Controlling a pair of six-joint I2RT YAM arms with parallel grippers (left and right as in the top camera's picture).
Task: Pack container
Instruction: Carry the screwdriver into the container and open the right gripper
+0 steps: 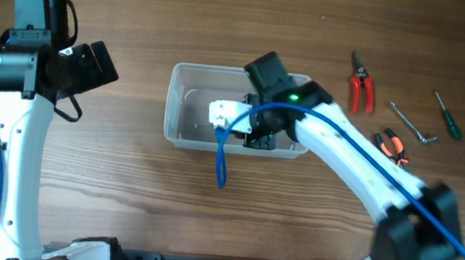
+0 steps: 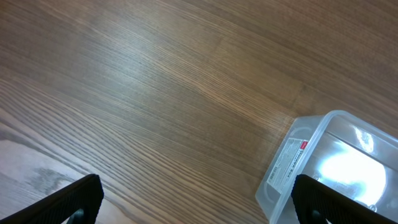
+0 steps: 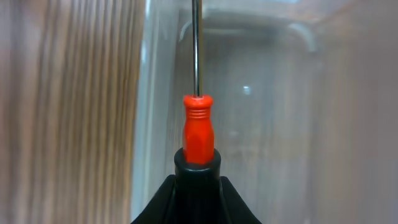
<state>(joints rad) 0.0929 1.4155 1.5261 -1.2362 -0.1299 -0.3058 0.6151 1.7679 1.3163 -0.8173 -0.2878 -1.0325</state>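
One right gripper (image 3: 198, 190), clasping screwdriver (image 3: 198, 134), hovers over container (image 1: 171, 129).

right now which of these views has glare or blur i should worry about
Left wrist: strong white glare on the tub, soft sheen across the table. Right wrist: red screwdriver handle sharp, tub and wood behind it blurred. Overhead: even light, right arm blurred by motion, soft shadows.

wooden table (image 1: 123, 179) | on it: red cutters (image 1: 360, 87) | hex key (image 1: 413, 124) | green screwdriver (image 1: 448, 116) | orange pliers (image 1: 393, 147)
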